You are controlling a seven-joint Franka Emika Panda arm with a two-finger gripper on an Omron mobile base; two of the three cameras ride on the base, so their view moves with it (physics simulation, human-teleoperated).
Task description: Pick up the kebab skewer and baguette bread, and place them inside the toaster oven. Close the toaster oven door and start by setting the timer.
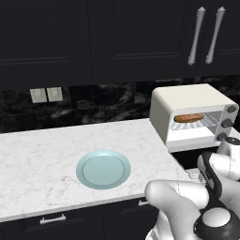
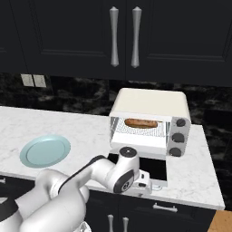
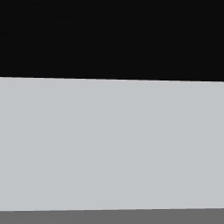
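The cream toaster oven (image 1: 187,101) (image 2: 149,103) stands on the counter's right end. Its dark glass door (image 2: 152,166) lies folded down flat in front of it. The baguette bread (image 1: 189,117) (image 2: 141,123) rests on the wire rack inside. The kebab skewer is hidden from me. My gripper (image 2: 152,185) is low at the door's front edge, by the pale handle bar, with its fingers tucked out of sight. In the hand view a pale grey surface sits close up under a black band, with nothing between the jaws.
A pale blue plate (image 1: 103,169) (image 2: 45,151) with nothing on it lies on the white marble counter (image 1: 42,154), left of the oven. Grey knobs (image 2: 178,137) run down the oven's right side. Dark cabinets hang above, and my own arm crosses the foreground.
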